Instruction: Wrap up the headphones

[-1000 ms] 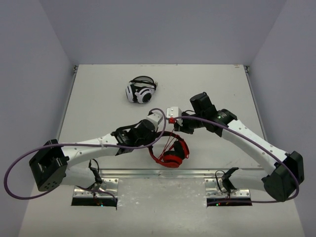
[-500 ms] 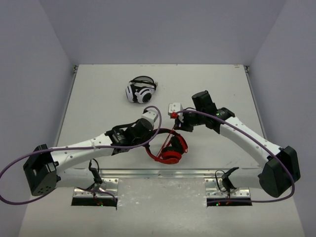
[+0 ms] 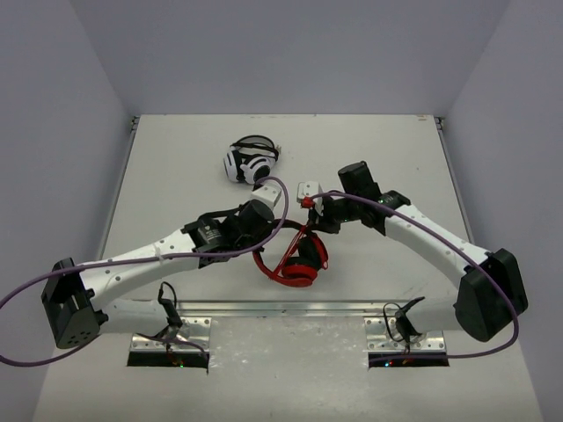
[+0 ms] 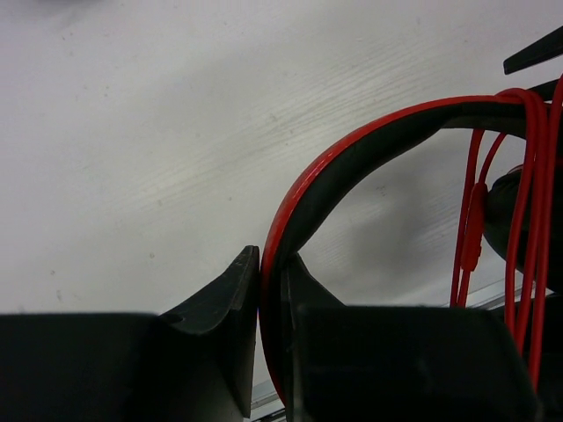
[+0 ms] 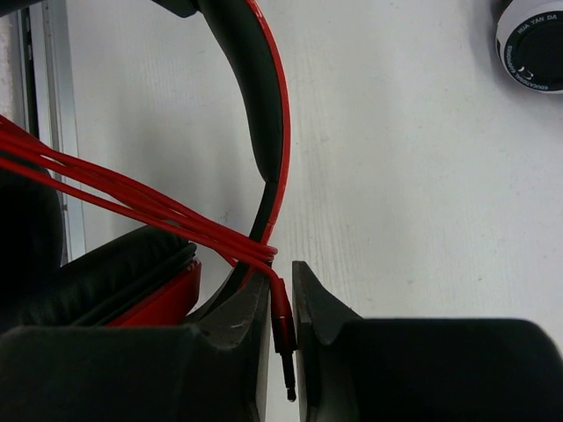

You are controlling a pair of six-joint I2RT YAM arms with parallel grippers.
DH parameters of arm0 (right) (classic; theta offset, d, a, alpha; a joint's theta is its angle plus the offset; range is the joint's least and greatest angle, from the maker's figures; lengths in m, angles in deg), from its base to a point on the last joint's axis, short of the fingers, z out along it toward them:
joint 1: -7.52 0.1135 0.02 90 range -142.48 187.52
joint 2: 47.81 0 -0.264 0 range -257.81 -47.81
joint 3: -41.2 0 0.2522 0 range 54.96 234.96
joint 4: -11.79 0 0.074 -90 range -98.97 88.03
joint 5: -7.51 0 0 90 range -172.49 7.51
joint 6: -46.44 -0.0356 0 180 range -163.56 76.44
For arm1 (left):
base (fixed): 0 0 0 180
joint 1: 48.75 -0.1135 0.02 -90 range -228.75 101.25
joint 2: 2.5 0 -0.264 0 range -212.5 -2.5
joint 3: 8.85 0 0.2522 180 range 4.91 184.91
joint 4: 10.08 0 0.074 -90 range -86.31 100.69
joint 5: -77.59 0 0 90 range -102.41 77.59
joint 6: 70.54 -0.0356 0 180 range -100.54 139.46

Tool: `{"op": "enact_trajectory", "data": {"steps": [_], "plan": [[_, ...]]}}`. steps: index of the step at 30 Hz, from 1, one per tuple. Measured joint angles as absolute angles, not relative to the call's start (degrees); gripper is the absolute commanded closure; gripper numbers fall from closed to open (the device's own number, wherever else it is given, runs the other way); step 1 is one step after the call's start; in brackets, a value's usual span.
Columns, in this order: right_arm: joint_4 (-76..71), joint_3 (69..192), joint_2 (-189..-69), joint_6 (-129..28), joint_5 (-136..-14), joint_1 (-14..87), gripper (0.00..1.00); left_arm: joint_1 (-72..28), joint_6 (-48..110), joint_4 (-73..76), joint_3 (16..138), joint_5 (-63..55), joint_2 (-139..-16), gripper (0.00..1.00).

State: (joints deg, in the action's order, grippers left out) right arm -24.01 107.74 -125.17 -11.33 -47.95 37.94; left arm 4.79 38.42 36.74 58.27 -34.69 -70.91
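The red over-ear headphones [image 3: 295, 262] are held up mid-table over the white table [image 3: 176, 167], somewhat toward its near edge and well apart from both side edges. Black-and-white headphones [image 3: 249, 163] lie farther back. The headband bulges near-left, with the ear cups to the right. The left fingers [image 4: 227, 303] are clamped tight on the headband. The right fingers [image 5: 321, 308] pinch the thin red cable [image 5: 132, 207] at its plug, and its strands stretch away toward the near side.

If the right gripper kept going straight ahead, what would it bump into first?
Most likely the headphones: their red headband curves right in front of the right gripper, which pinches their plug. Depth is unclear, so it might slip past.
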Motion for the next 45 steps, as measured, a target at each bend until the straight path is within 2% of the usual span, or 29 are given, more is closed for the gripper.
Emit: {"op": "enact_trajectory", "data": {"steps": [9,12,18,19,20,21,22,36,45], "plan": [[-23.44,108.89,-127.62,-11.9,-48.15,36.69,0.76,4.9,34.27,35.94,62.07,-38.95,-74.97,1.0],[-23.66,109.11,-128.61,-11.81,-49.08,36.36,0.7,4.9,32.5,36.22,64.08,-39.87,-77.48,1.0],[-26.52,110.23,-129.24,-10.87,-50.77,36.15,0.68,4.39,30.86,35.21,64.43,-39.57,-79.69,1.0],[-27.09,110.64,-129.44,-10.63,-51.03,36.15,0.65,4.2,30.58,35.04,64.43,-39.24,-79.8,1.0],[-27.94,111.28,-129.76,-10.37,-51.36,36.15,0.58,3.83,30.33,34.82,64.43,-38.6,-79.91,1.0],[-28.62,111.87,-130.16,-10.26,-51.71,36.15,0.19,3.39,30.12,34.62,64.43,-38.08,-80.11,1.0],[-28.99,112.41,-130.57,-10.3,-52.34,36.15,0.01,2.89,29.96,34.54,64.43,-37.56,-80.3,1.0],[-28.49,113.97,-135.05,-10.19,-53.19,32.91,0.01,-1.29,29.57,34.86,64.43,-32.0,-83.54,1.0],[-23.05,113.97,-135.1,-22.1,-56.25,25.06,0.01,-4.68,31.93,31.89,64.48,-30.45,-84.39,1.0]]}}
